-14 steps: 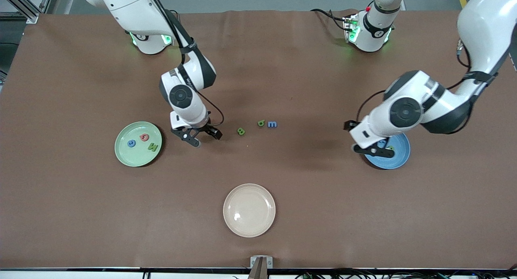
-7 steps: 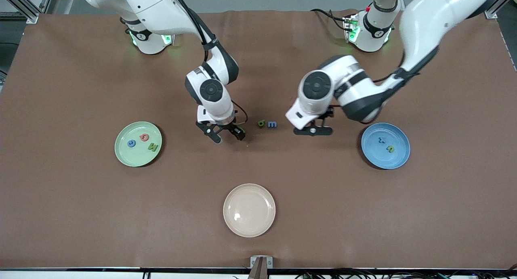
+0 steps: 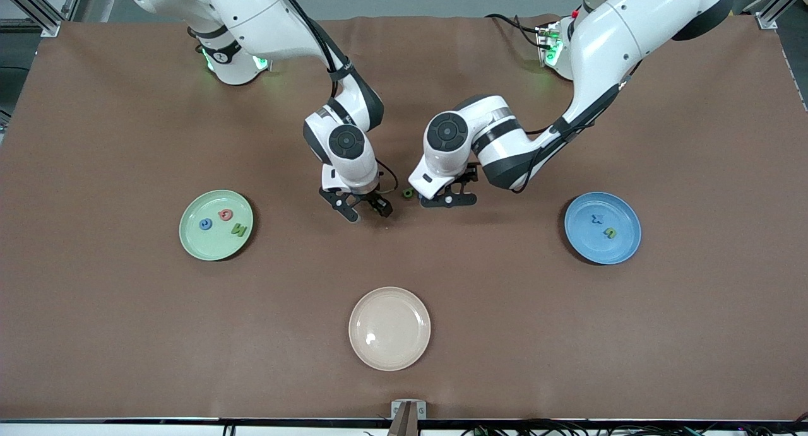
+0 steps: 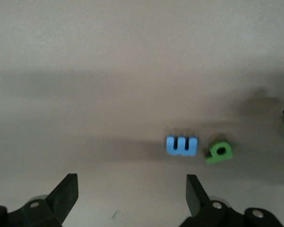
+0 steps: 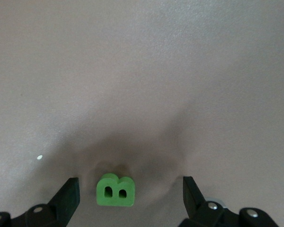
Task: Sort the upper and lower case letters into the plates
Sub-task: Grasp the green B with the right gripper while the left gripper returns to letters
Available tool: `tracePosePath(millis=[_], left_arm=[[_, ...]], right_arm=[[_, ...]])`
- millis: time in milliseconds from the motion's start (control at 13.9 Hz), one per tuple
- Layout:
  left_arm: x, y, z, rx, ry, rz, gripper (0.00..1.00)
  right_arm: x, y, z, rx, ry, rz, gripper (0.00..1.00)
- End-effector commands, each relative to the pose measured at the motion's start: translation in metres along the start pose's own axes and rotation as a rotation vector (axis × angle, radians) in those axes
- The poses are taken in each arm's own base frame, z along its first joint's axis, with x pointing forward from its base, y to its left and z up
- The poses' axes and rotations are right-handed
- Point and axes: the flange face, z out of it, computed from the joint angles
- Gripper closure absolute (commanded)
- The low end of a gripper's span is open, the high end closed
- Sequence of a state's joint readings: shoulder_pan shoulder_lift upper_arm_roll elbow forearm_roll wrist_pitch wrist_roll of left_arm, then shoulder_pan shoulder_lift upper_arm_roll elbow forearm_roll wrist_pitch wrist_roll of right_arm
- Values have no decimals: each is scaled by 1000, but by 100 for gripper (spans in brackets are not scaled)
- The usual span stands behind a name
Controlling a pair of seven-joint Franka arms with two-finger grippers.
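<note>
My right gripper (image 3: 367,211) is open and low over the table, with a green B (image 5: 115,190) between its fingertips (image 5: 68,191), not touching. My left gripper (image 3: 449,200) is open just beside a blue m (image 4: 181,145) and a small green letter (image 3: 408,193), which also shows in the left wrist view (image 4: 219,151). The front view hides the B and the m under the grippers. The pale green plate (image 3: 202,243) holds a blue, a red and a green letter. The blue plate (image 3: 625,243) holds a blue and a green letter.
A cream-beige plate (image 3: 389,328) sits nearer the front camera, mid-table, with nothing in it. The two arms' hands stand close together over the middle of the brown table.
The left gripper swung from over the blue plate to the blue m. The right gripper moved from beside the pale green plate to the green B.
</note>
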State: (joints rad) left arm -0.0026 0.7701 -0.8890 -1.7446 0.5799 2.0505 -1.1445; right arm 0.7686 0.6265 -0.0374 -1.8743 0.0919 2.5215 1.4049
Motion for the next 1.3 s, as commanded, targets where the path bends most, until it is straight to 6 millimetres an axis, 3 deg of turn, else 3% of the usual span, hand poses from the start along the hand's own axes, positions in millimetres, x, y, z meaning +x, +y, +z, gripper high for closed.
tracePosePath(millis=[0,288,432,648,792,864,1008,1224], left_arm=[[3,13,9,-44,6,-29,0],[5,21,27,-96,14,-51,0],[3,23,36,-76,20,-28,0],[-5,29,56,-26,36,18,0],[-5,29,59,-20,38,25,0],[-6,29,60,-19,35,25,0],[-4,31,65,-38,34,24,0],[-5,32,70,-45,30,26,0]], right_arm=[[-4,-7,2,3,7,12,16],[-7,-7,3,2,7,9,25],[-10,-7,3,0,7,-1,35],[-9,-6,4,-7,12,-28,66],[-2,-1,3,-59,1,-58,97],[3,0,-1,-68,-1,-57,100],[24,6,-17,-101,-14,-88,100],[86,29,-68,-144,-54,-153,100]])
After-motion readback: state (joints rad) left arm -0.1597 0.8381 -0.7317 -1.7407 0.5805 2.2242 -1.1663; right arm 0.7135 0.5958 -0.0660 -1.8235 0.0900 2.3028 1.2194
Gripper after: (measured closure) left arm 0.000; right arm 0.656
